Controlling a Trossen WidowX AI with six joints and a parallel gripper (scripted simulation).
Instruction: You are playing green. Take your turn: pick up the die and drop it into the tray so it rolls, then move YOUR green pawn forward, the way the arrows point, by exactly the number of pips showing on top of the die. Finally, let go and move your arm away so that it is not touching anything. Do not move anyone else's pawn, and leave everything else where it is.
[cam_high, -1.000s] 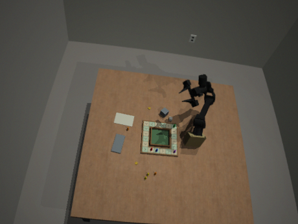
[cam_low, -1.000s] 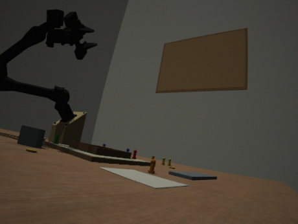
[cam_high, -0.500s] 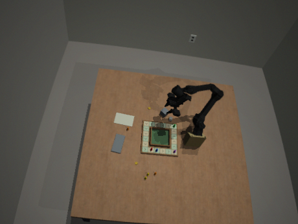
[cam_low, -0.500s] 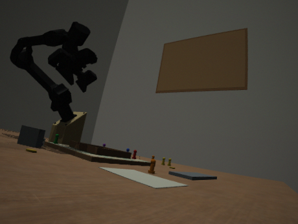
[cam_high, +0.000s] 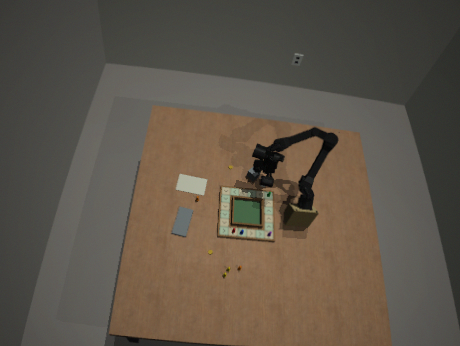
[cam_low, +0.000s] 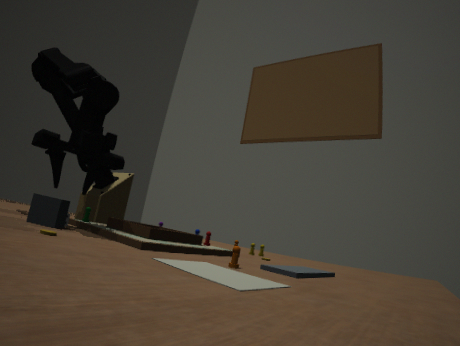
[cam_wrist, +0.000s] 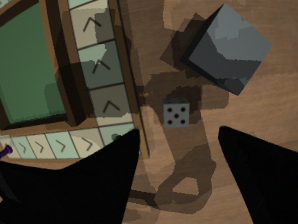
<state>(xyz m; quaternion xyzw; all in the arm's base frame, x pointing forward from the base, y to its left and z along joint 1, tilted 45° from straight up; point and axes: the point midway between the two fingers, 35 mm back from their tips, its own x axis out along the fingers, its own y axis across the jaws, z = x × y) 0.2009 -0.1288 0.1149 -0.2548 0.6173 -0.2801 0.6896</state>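
"How do your fingers stand?"

"My gripper (cam_high: 260, 175) (cam_low: 71, 189) (cam_wrist: 180, 133) is open with nothing between the fingers, pointing down above the wooden table (cam_high: 300, 280) (cam_low: 125, 305) (cam_wrist: 270, 120)."

"And the die?"

"Beneath my fingertips and apart from them: the die (cam_wrist: 176, 114), a small grey cube with five black pips on top, lies on the wood grain between the board (cam_high: 220, 215) (cam_low: 190, 249) (cam_wrist: 131, 85) and a grey block (cam_high: 252, 174) (cam_low: 48, 210) (cam_wrist: 230, 47)."

"How much room is there?"

"Bare wood separates it from the board's straight brown edge on one side. The flat-faced, sharp-cornered block is near it on the other, turned askew."

"Your pawn, the tray?"

"The green pawn (cam_high: 268, 194) (cam_low: 87, 214) stands on a corner square, partly behind one finger in my wrist view. The tray (cam_high: 247, 212) (cam_low: 155, 232) (cam_wrist: 25, 65), green-floored with raised brown walls, sits inside the ring of arrowed squares, beyond that same finger."
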